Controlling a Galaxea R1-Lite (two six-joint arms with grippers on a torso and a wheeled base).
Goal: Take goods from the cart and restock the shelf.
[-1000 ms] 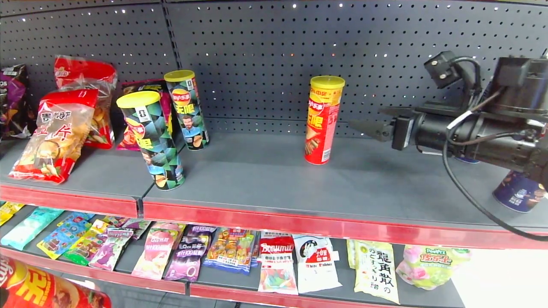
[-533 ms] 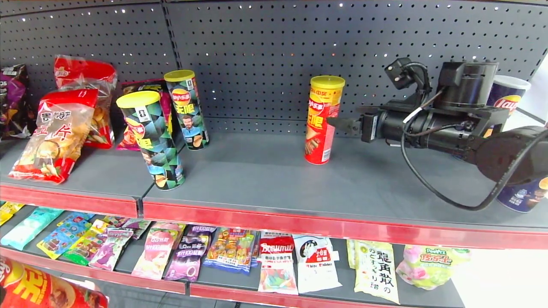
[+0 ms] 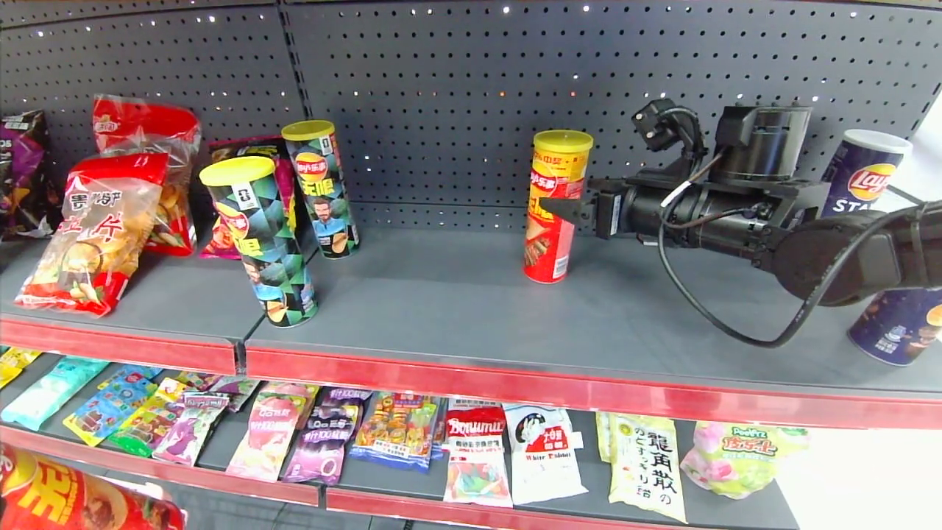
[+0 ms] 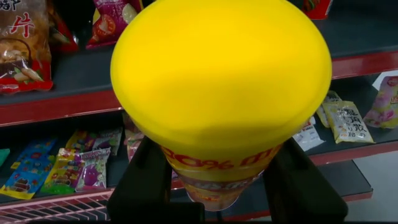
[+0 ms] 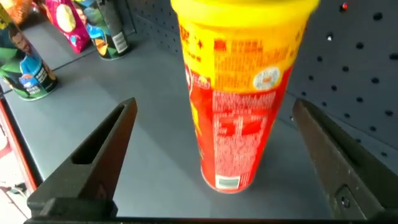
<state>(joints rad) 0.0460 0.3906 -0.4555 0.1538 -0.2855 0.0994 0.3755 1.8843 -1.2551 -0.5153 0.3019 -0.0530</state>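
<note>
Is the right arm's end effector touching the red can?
Apart. Right wrist view: the open right end effector straddles the red can, with shelf visible on both sides.

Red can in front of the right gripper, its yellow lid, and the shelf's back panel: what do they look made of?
Red can: likely a paperboard tube with a glossy printed wrap, given its straight walls and the sheen on the print.
Yellow lid: probably soft plastic with a satin finish and a moulded rim.
Back panel: seemingly painted sheet metal, matte dark grey, punched with regular holes.
</note>
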